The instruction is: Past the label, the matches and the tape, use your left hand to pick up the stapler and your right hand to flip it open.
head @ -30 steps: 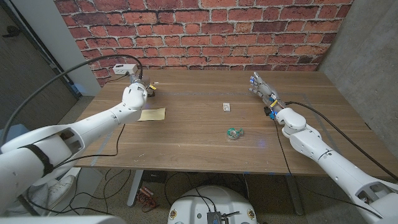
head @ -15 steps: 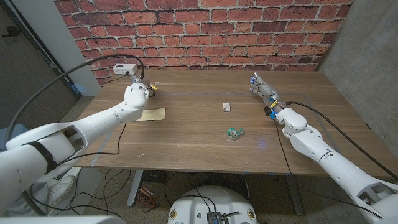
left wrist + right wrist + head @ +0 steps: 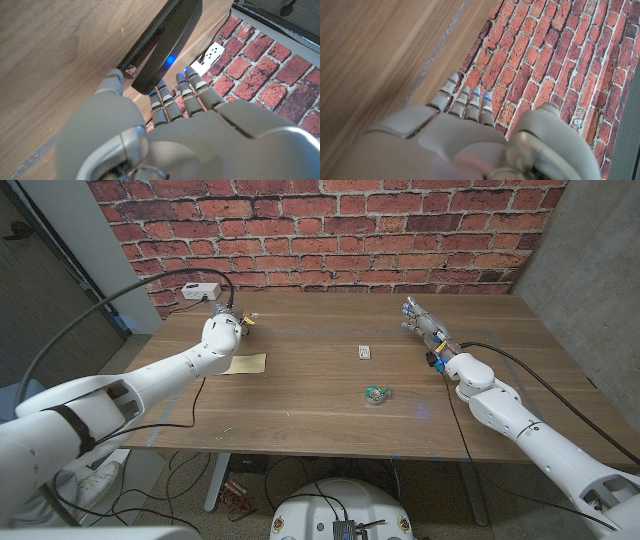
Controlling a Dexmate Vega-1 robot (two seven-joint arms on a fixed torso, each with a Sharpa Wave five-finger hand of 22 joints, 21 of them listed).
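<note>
The right wrist view looks along the palm of the right hand, whose pale grey casing takes up the lower part of the picture, with a rounded housing at one side. Its fingers reach out straight and close together, holding nothing, their tips lit with small blue spots. Beyond them lies the wooden table, its far edge running beside a red brick wall.

You've got a black stapler on brown wood table; beside it a yellow label, green tape.
</note>
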